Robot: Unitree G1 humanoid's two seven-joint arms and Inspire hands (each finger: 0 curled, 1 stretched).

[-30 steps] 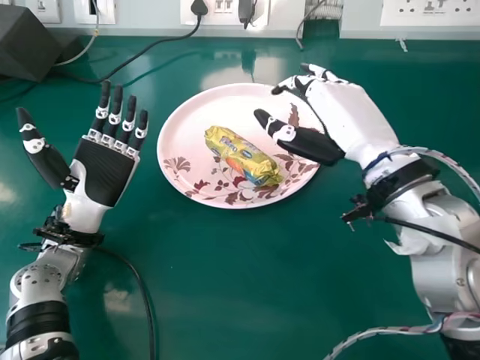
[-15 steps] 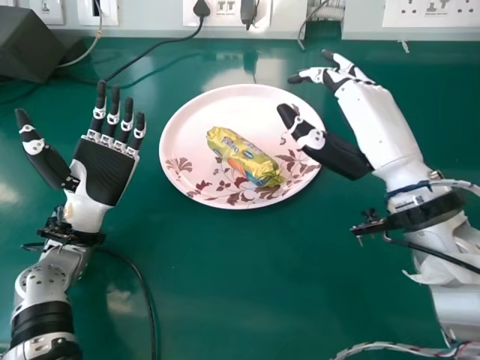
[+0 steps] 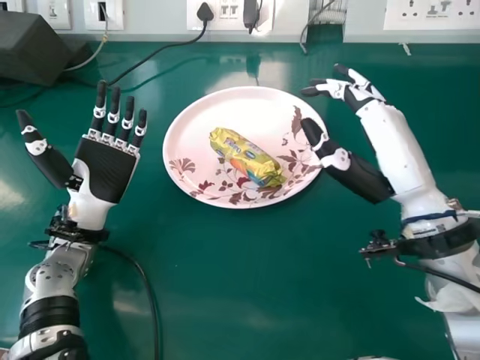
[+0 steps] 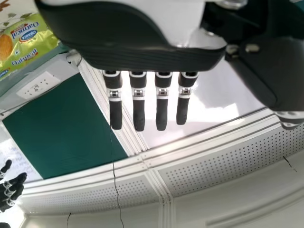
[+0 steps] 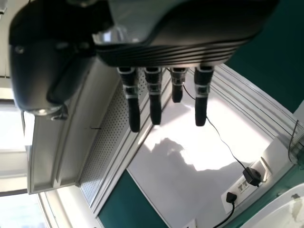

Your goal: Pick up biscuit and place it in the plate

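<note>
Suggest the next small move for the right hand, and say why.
I'd ease the right hand outward, away from the plate, without touching anything. The biscuit pack already lies on the plate, the hand is open and holds nothing, and its thumb overlaps the rim in the head view.

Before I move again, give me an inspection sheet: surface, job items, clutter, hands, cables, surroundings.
Surface: green table, glossy with light patches.
Biscuit: yellow packet, lying on the plate.
Plate: pale pink, floral, flat on the table.
Clutter: dark box, far left.
Left hand: palm up, fingers straight.
Right hand: at the plate's right, open, holding nothing.
Cables: one from a wall plug towards the box; another beside the left forearm.
Surroundings: wall sockets behind.
</note>
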